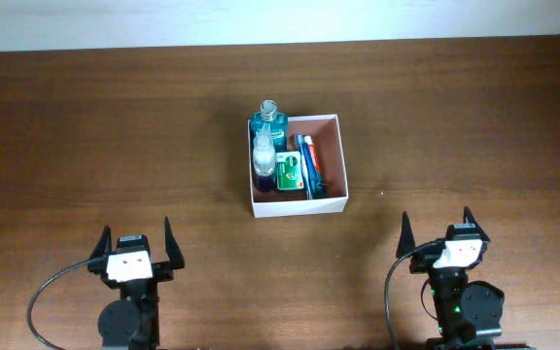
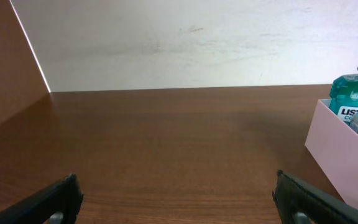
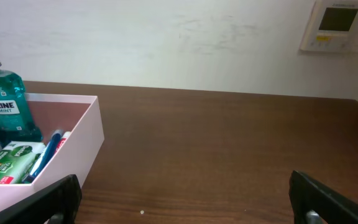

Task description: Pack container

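container (image 1: pixel 299 206): square shallow box, thin white walls, reddish-brown inside
pose: I see it upright, open-topped, slightly skewed
place: mid tabletop (image 1: pixel 115 126)
state: toiletries (image 1: pixel 287 173) fill its left side; right side bare

Dark brown wood-grain surface (image 1: pixel 86 126), matte, reaching back to a pale wall (image 1: pixel 261 19). Carries a square, shallow container (image 1: pixel 299 205) with thin white walls, sitting flat a little right of centre. Shows a tiny pale speck (image 1: pixel 381 194) near the container's right side, apart from it.
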